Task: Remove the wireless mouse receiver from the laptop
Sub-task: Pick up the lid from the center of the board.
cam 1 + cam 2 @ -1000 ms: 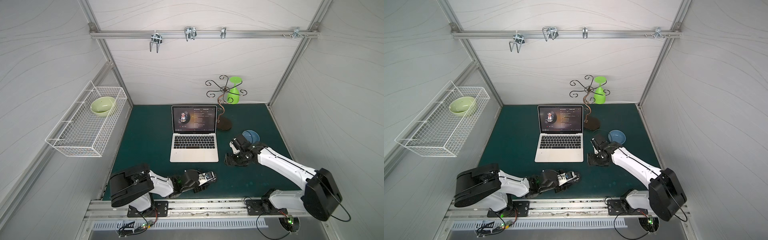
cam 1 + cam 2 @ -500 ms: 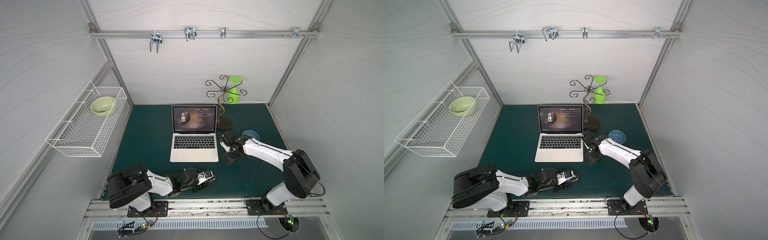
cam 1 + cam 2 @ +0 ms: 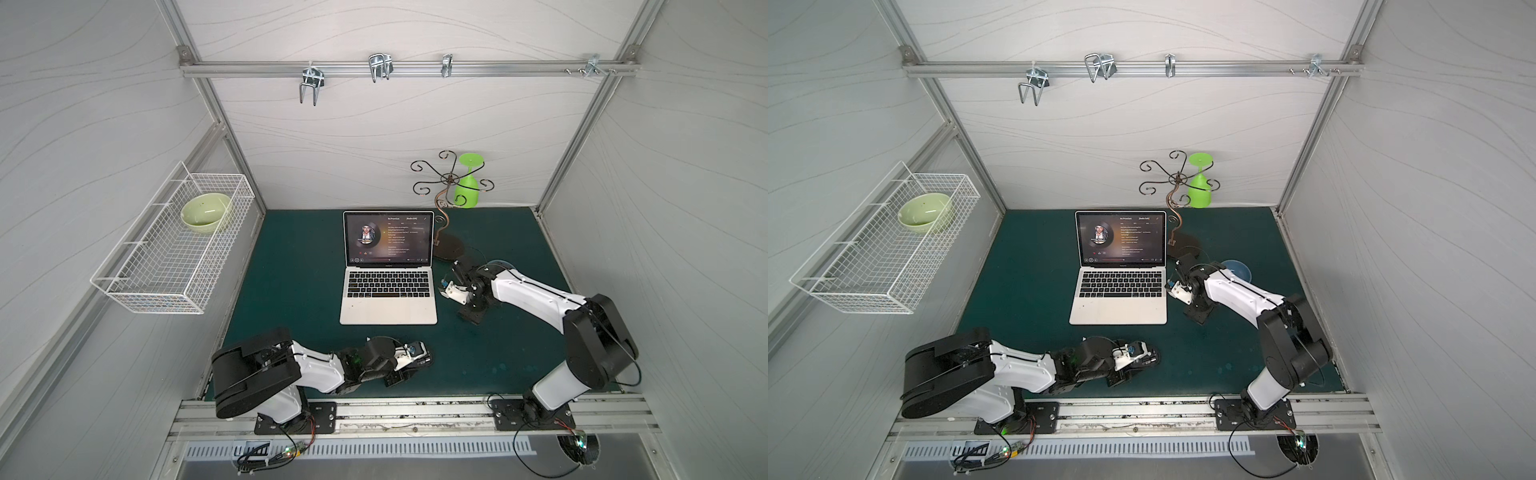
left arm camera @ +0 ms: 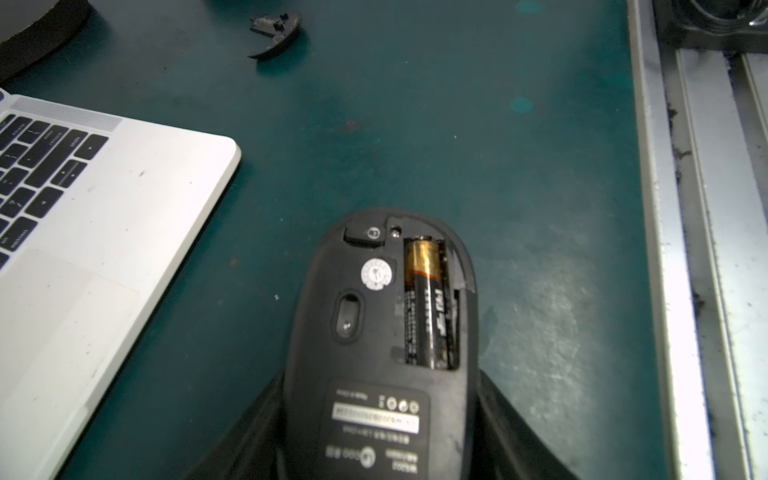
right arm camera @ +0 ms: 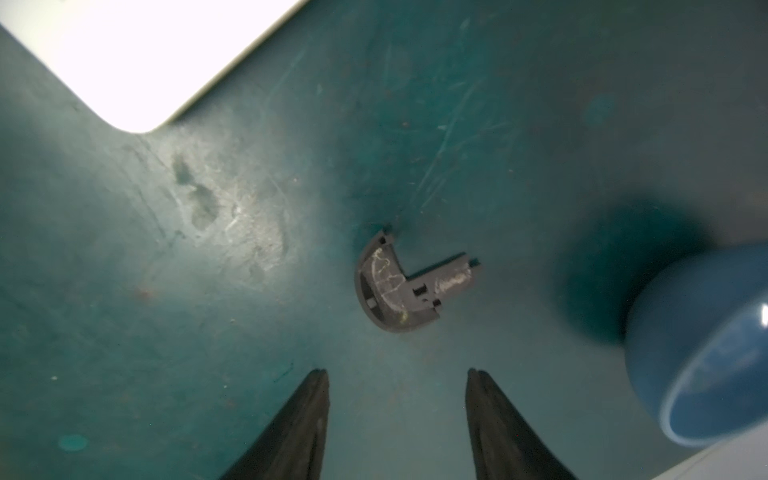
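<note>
The silver laptop (image 3: pixel 388 305) (image 3: pixel 1119 309) stands open mid-mat, its screen lit. A corner of it shows in the left wrist view (image 4: pixel 83 232) and in the right wrist view (image 5: pixel 137 50). The wireless mouse receiver is too small to make out in any view. My right gripper (image 3: pixel 471 313) (image 5: pixel 397 372) hovers open over bare mat just right of the laptop, nothing between its fingers. My left gripper (image 3: pixel 417 359) (image 4: pixel 380 374) is shut on a black mouse (image 4: pixel 374 332), held underside up with its battery (image 4: pixel 428 303) exposed, in front of the laptop.
A small dark plastic piece (image 5: pixel 395 291) (image 4: pixel 276 33) lies on the mat just beyond my right fingertips. A blue bowl (image 5: pixel 706 353) (image 3: pixel 1237 268) sits beside the right arm. A metal hook stand (image 3: pixel 446 249) with a green glass (image 3: pixel 467 187) stands behind the laptop's right side.
My right arm has swung in closer to the laptop's right edge and its jaws have narrowed. The left arm and the mouse have not moved.
</note>
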Tool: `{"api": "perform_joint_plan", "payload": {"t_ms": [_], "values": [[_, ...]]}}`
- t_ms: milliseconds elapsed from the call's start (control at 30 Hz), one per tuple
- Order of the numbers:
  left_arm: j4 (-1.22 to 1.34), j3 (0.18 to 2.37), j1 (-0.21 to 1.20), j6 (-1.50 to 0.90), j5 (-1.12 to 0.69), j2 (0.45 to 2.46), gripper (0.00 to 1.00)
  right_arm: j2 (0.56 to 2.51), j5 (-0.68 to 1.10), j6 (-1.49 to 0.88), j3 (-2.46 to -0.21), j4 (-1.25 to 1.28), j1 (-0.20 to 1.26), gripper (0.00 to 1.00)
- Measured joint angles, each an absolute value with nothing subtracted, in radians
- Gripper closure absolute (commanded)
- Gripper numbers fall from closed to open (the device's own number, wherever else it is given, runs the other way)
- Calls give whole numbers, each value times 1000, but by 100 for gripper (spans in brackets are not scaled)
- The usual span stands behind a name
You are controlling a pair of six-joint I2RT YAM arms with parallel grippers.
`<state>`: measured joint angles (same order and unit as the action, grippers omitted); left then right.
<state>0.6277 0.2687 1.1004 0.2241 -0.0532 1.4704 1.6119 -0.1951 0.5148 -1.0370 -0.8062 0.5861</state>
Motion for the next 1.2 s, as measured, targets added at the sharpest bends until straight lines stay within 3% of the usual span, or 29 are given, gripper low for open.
{"api": "perform_joint_plan", "payload": {"t_ms": [267, 533, 667, 900, 1200], "values": [[627, 263, 1100, 224, -53, 1464, 100, 1678, -163, 577, -1035, -778, 587, 46], [627, 263, 1100, 224, -53, 1464, 100, 1733, -165, 607, -1035, -743, 587, 56], [627, 263, 1100, 224, -53, 1464, 100, 1737, -155, 617, -1036, -748, 588, 68], [628, 261, 1100, 224, -53, 1464, 100, 1742, -195, 617, -1052, -736, 591, 100], [632, 258, 1100, 224, -53, 1462, 100, 1695, -171, 540, -1118, -774, 594, 100]]}}
